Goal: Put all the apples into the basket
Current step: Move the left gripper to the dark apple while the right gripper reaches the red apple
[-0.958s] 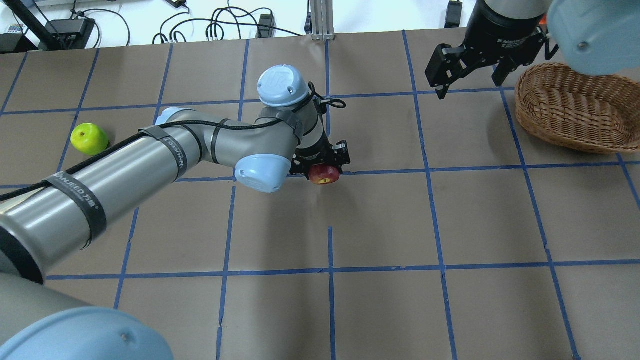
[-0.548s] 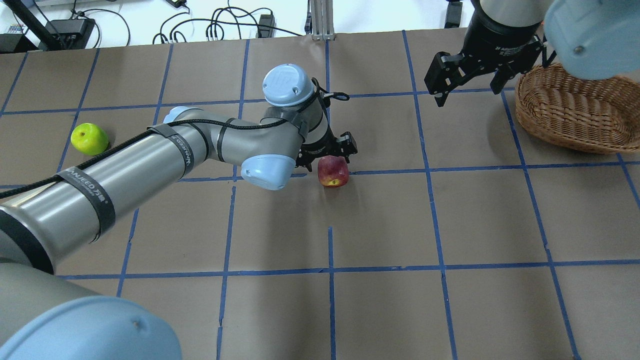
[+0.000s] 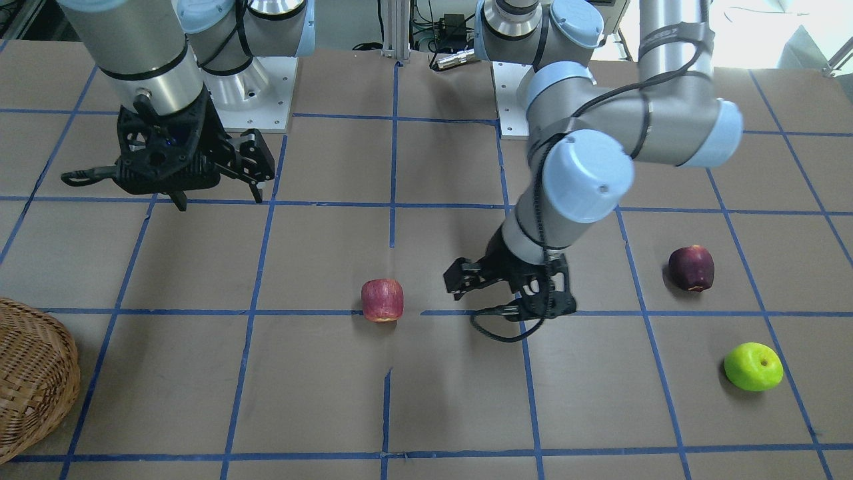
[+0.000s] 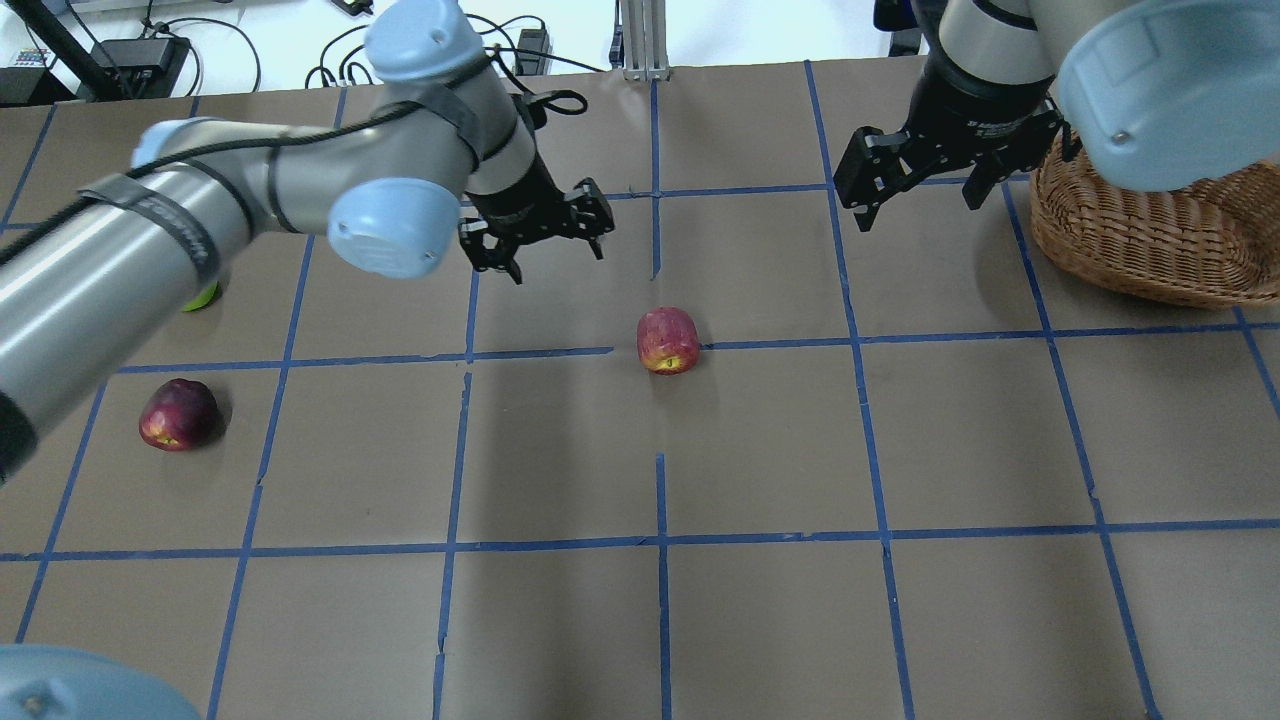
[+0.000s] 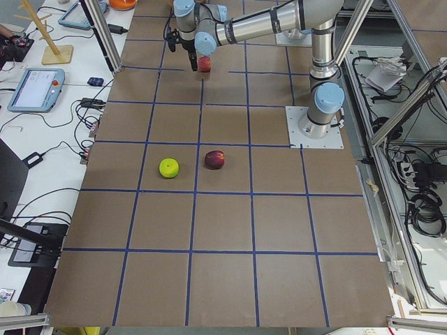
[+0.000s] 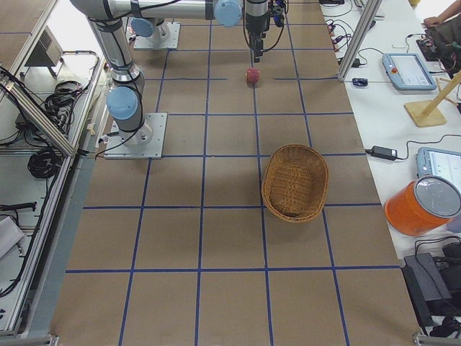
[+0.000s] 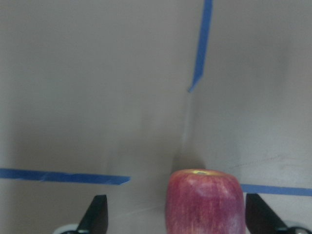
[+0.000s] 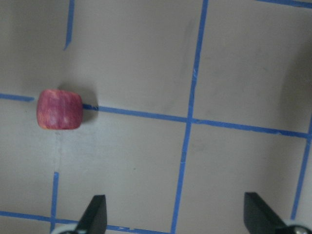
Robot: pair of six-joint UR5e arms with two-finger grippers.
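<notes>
Robotics lab: tape-gridded worktable (image 4: 760, 450), teach pendant (image 5: 35, 89) alongside

Three apples lie on the table (image 4: 900, 620). One streaky red apple (image 4: 668, 340) sits near the middle of the overhead view. One dark maroon apple (image 4: 178, 414) and one lime green apple (image 3: 753, 366) are both out at about 9 o'clock, the green one mostly hidden there under the left arm (image 4: 200, 200). There is one wicker basket (image 4: 1140, 240), between 2 and 3 o'clock. There are two grippers: the left gripper (image 4: 555, 255) at 11 o'clock and the right gripper (image 4: 917, 205) at 2 o'clock. Each has two fingers, spread apart.
</notes>
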